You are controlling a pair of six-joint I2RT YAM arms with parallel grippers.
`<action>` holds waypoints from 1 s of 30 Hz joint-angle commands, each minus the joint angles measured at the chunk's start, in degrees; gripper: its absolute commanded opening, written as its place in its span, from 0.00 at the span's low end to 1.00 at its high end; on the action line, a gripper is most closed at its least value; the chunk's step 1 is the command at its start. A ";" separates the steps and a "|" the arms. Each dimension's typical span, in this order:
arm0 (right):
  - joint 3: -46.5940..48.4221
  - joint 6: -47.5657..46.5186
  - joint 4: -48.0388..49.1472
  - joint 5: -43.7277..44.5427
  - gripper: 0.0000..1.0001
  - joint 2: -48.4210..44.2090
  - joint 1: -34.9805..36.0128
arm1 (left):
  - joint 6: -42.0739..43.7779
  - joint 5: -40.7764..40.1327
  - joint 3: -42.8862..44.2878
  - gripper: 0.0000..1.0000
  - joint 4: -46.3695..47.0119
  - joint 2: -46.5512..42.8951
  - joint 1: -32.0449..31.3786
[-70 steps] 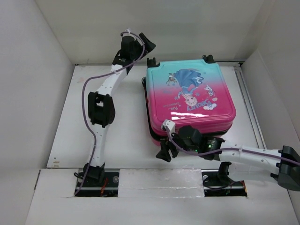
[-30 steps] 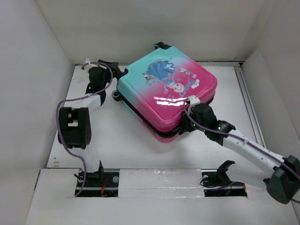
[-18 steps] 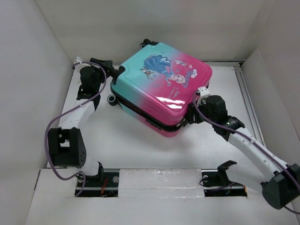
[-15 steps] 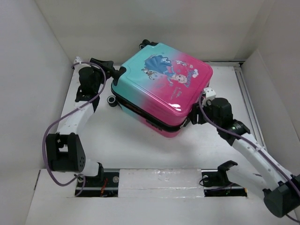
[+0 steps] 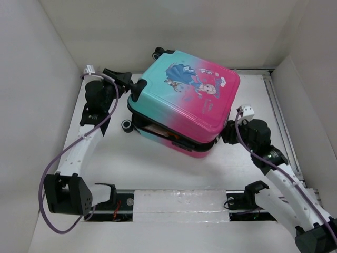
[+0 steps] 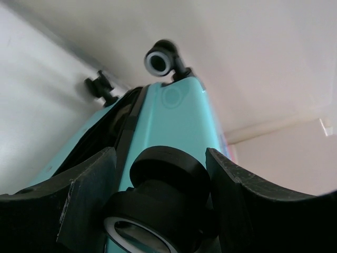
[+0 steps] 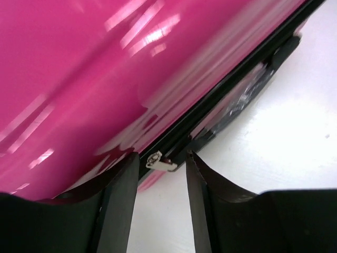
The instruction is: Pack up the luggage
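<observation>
The luggage (image 5: 189, 100) is a pink-to-teal hard-shell suitcase with a princess print, lying tilted mid-table with its lid slightly ajar along the near edge. My left gripper (image 5: 127, 79) is at its teal end, shut on a black wheel (image 6: 168, 182), with the teal shell (image 6: 168, 116) behind it. My right gripper (image 5: 225, 136) is at the pink right corner. In the right wrist view its fingers (image 7: 118, 205) stand narrowly apart, and the silver zipper pull (image 7: 160, 162) lies between the tips, not pinched, against the pink shell (image 7: 79, 68).
White walls enclose the table on the left, back and right. Two more suitcase wheels show, one at the far top corner (image 5: 158, 52) and one at the near left (image 5: 127, 125). A raised white ledge (image 5: 179, 197) runs along the near edge between the arm bases.
The suitcase has turned and its teal end has risen with my left gripper on the wheel. My right gripper has moved along the zipper edge to the pink right corner.
</observation>
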 commanded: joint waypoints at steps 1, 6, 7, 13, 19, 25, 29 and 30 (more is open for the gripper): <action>-5.05 3.82 11.01 -6.06 0.47 -1.00 0.60 | 1.33 6.80 -7.38 0.00 8.78 -6.58 -3.69; -7.09 2.50 13.65 -10.62 0.34 1.11 0.60 | 0.88 4.87 -15.34 0.00 11.87 -7.64 -1.94; -7.78 2.50 13.65 -10.63 0.34 1.72 0.60 | 1.41 4.34 -15.34 0.00 11.34 -7.64 -1.94; -12.62 1.98 19.79 -10.63 0.42 -1.00 0.08 | 2.03 0.12 -16.66 0.00 12.74 -3.69 -1.94; -12.62 1.45 21.21 -18.34 0.50 3.11 -2.21 | -0.51 2.30 -17.19 0.00 17.49 1.06 -1.94; -11.83 2.15 17.88 -25.75 0.50 3.15 -3.00 | -0.52 4.07 -15.35 0.00 17.49 1.06 -1.94; -11.31 3.03 13.92 -25.13 0.51 -3.34 -3.00 | -1.13 4.60 -14.20 0.00 17.49 -0.86 -1.94; -10.70 3.03 12.96 -25.13 0.51 -4.41 -3.00 | -1.65 5.29 -13.59 0.00 17.49 -1.39 -1.94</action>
